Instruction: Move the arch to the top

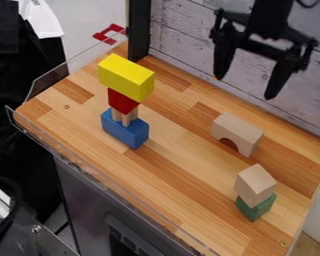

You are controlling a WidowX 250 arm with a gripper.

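Holds the black gripper [245, 87] high at the upper right, aimed down, with fingers spread wide, above and behind the natural-wood arch [238, 128]. Has the arch directly on the wooden tabletop [169, 145], right of centre, upright on both feet with its opening toward the lower left, near the back wall [183, 35] and apart from both stacks. Carries a tall stack at the left: from the bottom up, a blue block [124, 132], small pale posts [130, 117], a red block [122, 101] and, lying across the top, a yellow block [126, 75]. Shows another, shorter stack at the lower right, nearer to the arch, with a pale wooden block [255, 184] resting on a green block [257, 208]. Includes a black upright [139, 30] behind the table's far edge.
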